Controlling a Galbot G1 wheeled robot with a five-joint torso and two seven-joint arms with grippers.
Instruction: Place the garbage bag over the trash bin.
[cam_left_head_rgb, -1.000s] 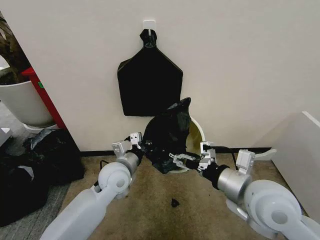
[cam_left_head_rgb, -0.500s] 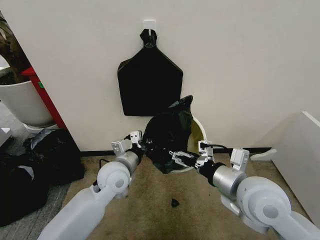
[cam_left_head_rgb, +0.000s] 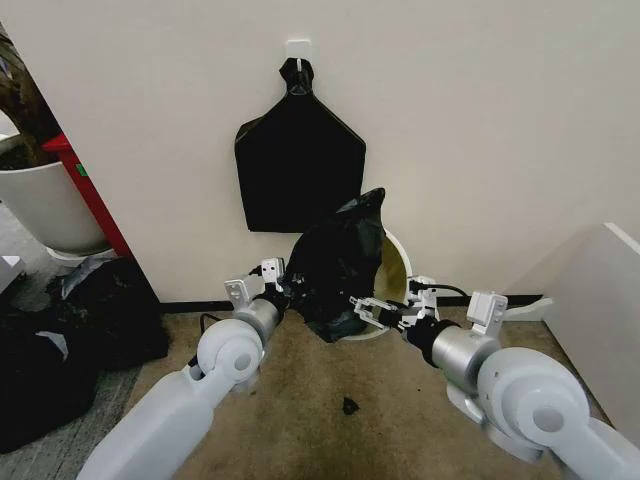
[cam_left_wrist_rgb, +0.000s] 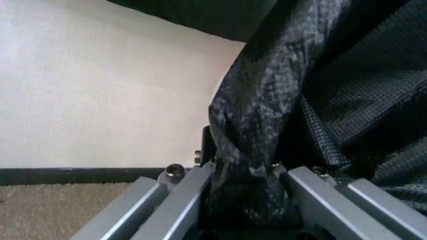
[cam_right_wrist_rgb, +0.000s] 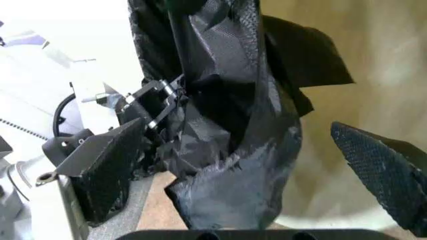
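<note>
A flat black bag (cam_left_head_rgb: 300, 165) hangs on the wall above brown carpet (cam_left_head_rgb: 330, 420).

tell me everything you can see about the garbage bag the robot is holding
The garbage bag is thin black plastic film, wrinkled and glossy, with a fine embossed texture. It hangs crumpled and partly draped over the trash bin, which lies tipped against the wall, its rim and inside showing to the bag's right. The left gripper has its jaws shut on a bunched fold of film at the bag's left side. The right gripper, jaws open, sits at the bag's lower right edge.
</note>
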